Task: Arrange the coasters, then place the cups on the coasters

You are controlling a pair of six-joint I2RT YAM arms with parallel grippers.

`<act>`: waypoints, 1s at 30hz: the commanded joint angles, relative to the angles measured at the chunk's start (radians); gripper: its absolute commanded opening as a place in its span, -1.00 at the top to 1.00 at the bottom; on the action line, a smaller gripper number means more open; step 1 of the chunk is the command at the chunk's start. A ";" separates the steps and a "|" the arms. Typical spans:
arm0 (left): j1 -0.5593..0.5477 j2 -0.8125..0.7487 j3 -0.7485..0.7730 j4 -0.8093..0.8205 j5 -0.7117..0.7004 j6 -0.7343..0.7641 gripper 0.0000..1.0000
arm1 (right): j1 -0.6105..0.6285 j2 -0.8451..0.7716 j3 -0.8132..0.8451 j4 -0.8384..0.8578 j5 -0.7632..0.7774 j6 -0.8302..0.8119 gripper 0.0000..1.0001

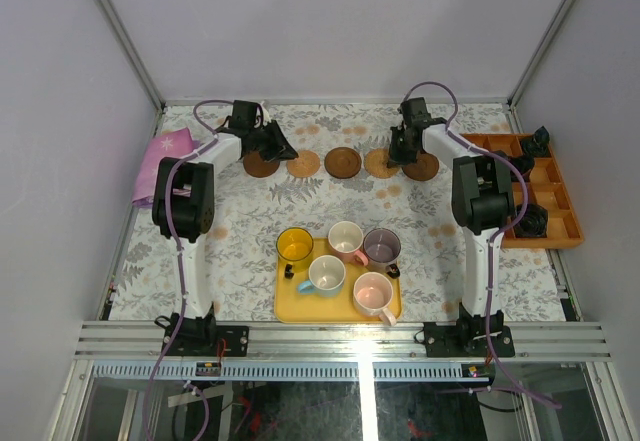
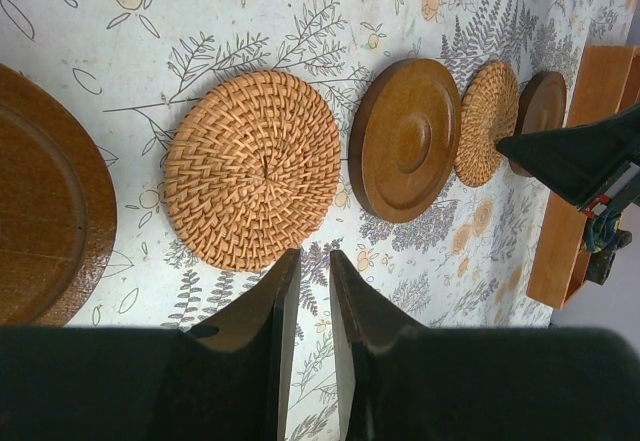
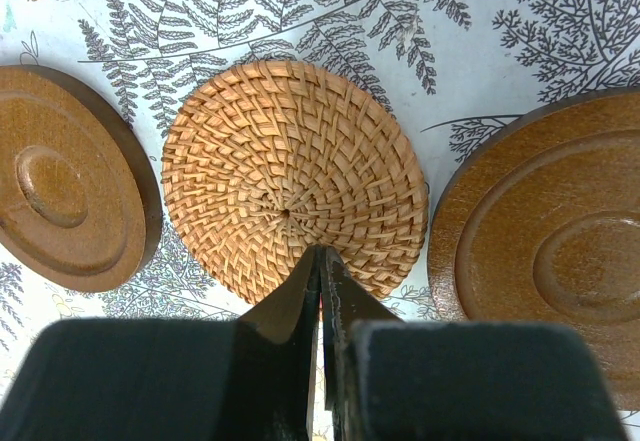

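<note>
Where the table meets the arm bases, tray: I see the yellow tray (image 1: 285, 306) lying flat at the near middle.
Cups: all five stand upright on that tray, none on a coaster. The yellow cup (image 1: 295, 245), pale pink cup (image 1: 346, 237) and purple-grey cup (image 1: 381, 246) are at the back; the light blue cup (image 1: 326, 274) and pink cup (image 1: 374, 291) are in front.
Left gripper (image 2: 308, 257): fingers a narrow slit apart, nothing between them. The tips sit just short of the left woven coaster (image 2: 252, 166), with the left-end brown coaster (image 2: 40, 201) beside it.
Right gripper (image 3: 322, 253): fingers pressed together and empty, tips over the right woven coaster (image 3: 290, 191), just off its centre. I cannot tell whether they touch it.
Coaster row: five in a line across the far side, brown and woven alternating, set close side by side. The middle brown coaster (image 1: 342, 162) lies between the two woven ones, and the right-end brown coaster (image 1: 426, 169) comes last.
Far sides: pink cloth (image 1: 163, 161) at left, orange compartment box (image 1: 545, 196) at right.
</note>
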 commanded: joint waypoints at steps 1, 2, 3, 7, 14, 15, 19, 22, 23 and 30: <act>0.011 -0.055 -0.002 0.036 -0.005 0.004 0.64 | -0.008 -0.046 0.010 0.006 0.011 -0.002 0.96; 0.012 -0.055 0.001 0.036 -0.007 0.005 0.64 | -0.008 -0.062 0.010 0.008 0.007 -0.006 0.96; 0.013 -0.054 0.004 0.035 -0.010 0.005 0.64 | -0.008 -0.080 0.014 0.008 0.003 -0.012 0.96; 0.026 -0.057 0.016 0.030 -0.030 0.011 0.64 | -0.008 -0.156 0.028 0.015 -0.005 -0.026 0.95; 0.064 -0.066 0.011 0.018 -0.076 -0.001 0.63 | -0.013 -0.223 0.046 0.012 0.039 -0.044 0.93; 0.070 -0.066 0.006 0.019 -0.078 -0.004 0.63 | -0.019 -0.221 0.046 0.009 0.047 -0.045 0.93; 0.085 -0.072 -0.018 0.025 -0.083 -0.010 0.63 | -0.045 -0.201 0.043 -0.015 0.073 -0.035 0.95; 0.096 -0.077 -0.036 0.023 -0.085 -0.005 0.63 | -0.075 -0.199 0.012 -0.010 0.075 -0.018 0.97; 0.099 -0.079 -0.040 0.021 -0.087 -0.003 0.63 | -0.084 -0.200 -0.001 -0.005 0.079 -0.014 0.98; 0.121 -0.078 -0.048 0.020 -0.093 0.002 0.63 | -0.130 -0.189 -0.048 0.003 0.094 -0.014 0.99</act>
